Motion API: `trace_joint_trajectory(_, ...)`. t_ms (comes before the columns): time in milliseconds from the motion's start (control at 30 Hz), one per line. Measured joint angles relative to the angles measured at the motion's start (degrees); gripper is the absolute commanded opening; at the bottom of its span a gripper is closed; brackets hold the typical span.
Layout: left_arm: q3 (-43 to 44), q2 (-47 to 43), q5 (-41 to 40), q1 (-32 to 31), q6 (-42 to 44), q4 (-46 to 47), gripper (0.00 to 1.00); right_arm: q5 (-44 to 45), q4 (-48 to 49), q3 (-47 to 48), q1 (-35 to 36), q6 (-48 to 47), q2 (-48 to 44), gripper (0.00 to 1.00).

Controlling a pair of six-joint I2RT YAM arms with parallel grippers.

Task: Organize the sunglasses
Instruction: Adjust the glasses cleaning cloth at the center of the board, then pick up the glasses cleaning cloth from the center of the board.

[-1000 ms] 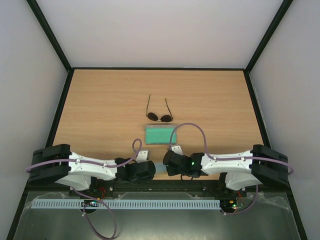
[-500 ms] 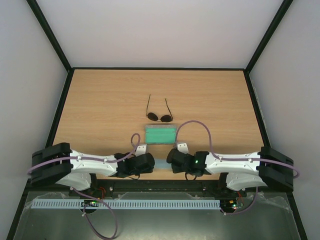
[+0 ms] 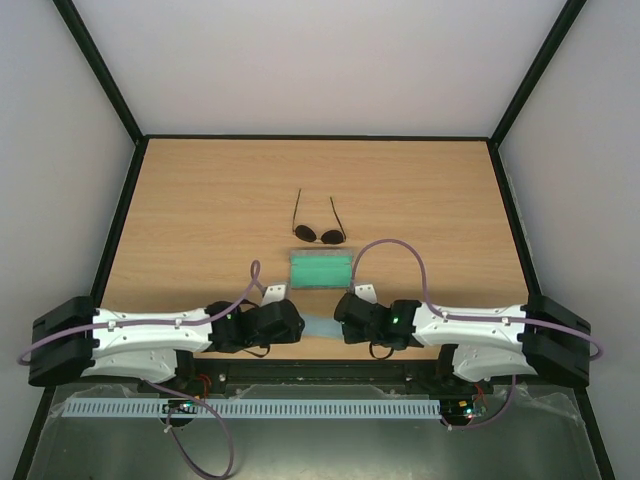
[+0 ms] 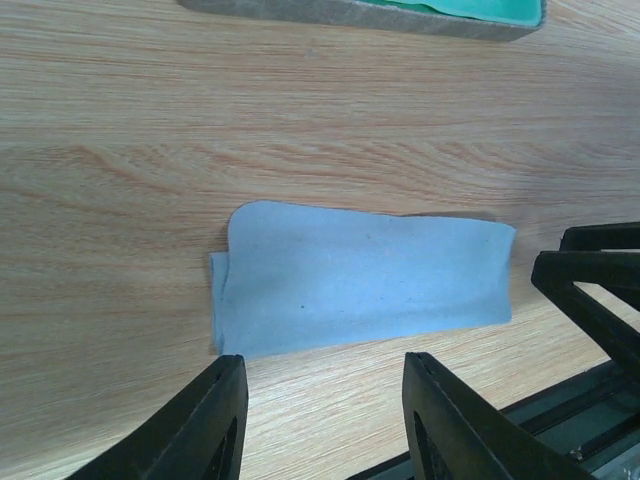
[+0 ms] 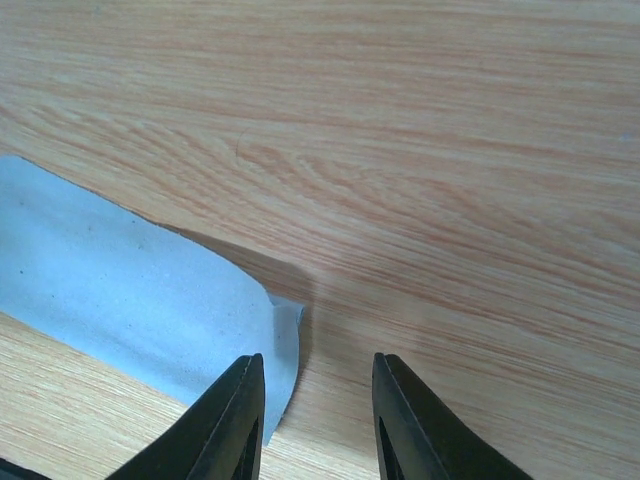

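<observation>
The sunglasses [image 3: 319, 235], with round dark lenses and thin black arms, lie unfolded on the table's middle, beyond the open grey case with a teal inside [image 3: 321, 269]. A folded light blue cloth [image 3: 320, 328] lies near the front edge between both grippers. My left gripper [image 3: 298, 322] is open and empty at the cloth's left end; in its wrist view the cloth [image 4: 360, 275] lies just ahead of the open gripper [image 4: 325, 400]. My right gripper [image 3: 343, 310] is open and empty; in its wrist view it [image 5: 315, 400] stands over the cloth's corner [image 5: 120, 290].
The case's grey edge [image 4: 380, 12] shows at the top of the left wrist view. The right gripper's black parts [image 4: 600, 280] sit close beside the cloth's end. The table's front edge and black rail [image 4: 560, 410] run just behind the left fingers.
Both arms have drawn slightly apart. The folded cloth between the two grippers now shows uncovered on the table. Sunglasses and case have not moved.
</observation>
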Motion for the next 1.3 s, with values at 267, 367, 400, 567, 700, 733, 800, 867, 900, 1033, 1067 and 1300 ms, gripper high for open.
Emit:
trace_joint_trajectory(267,-2.3,-1.5,0.0,0.9,-0.1,-2.2,0.46,-2.8,3.4,-0.3,0.0,0.6,3.5,0.33)
trace_joint_trajectory(367,-3.4,-1.6,0.0,1.2,-0.1,-2.3,0.46,-3.0,4.0,-0.2,0.0,0.7,5.3,0.32)
trace_joint_trajectory(400,-3.7,-1.8,0.0,1.2,-0.1,-2.3,0.46,-3.1,4.3,0.0,0.0,0.8,5.7,0.32)
trace_joint_trajectory(567,-5.0,-3.6,0.2,1.8,-0.1,-2.3,0.46,-2.8,5.1,1.6,0.0,0.8,8.2,0.25)
trace_joint_trajectory(700,-5.3,-5.0,0.2,2.1,-0.1,-2.3,0.46,-2.5,6.0,2.3,0.0,0.6,9.5,0.22)
trace_joint_trajectory(733,-5.3,-5.2,0.2,2.1,-0.1,-2.3,0.46,-2.5,6.2,2.4,0.0,0.5,9.7,0.21)
trace_joint_trajectory(800,-5.4,-5.2,0.3,2.1,-0.1,-2.2,0.46,-2.5,6.2,2.5,0.0,0.5,9.9,0.19)
trace_joint_trajectory(867,-5.7,-5.0,0.6,2.2,0.0,-2.0,0.46,-2.6,6.2,2.6,0.0,0.4,10.1,0.15)
trace_joint_trajectory(900,-5.7,-4.7,0.9,2.2,0.0,-1.8,0.46,-2.6,6.2,2.6,0.0,0.4,10.1,0.12)
trace_joint_trajectory(1033,-5.7,-1.7,2.1,2.2,0.5,-0.1,0.46,-2.6,6.3,2.6,0.0,0.0,10.3,0.04)
trace_joint_trajectory(1067,-5.7,-0.8,2.4,2.2,0.6,0.3,0.46,-2.7,6.3,2.6,0.0,0.0,10.3,0.03)
trace_joint_trajectory(1300,-5.0,4.7,2.9,2.6,1.5,6.4,0.46,-2.8,6.6,2.6,0.0,-0.1,10.4,0.02)
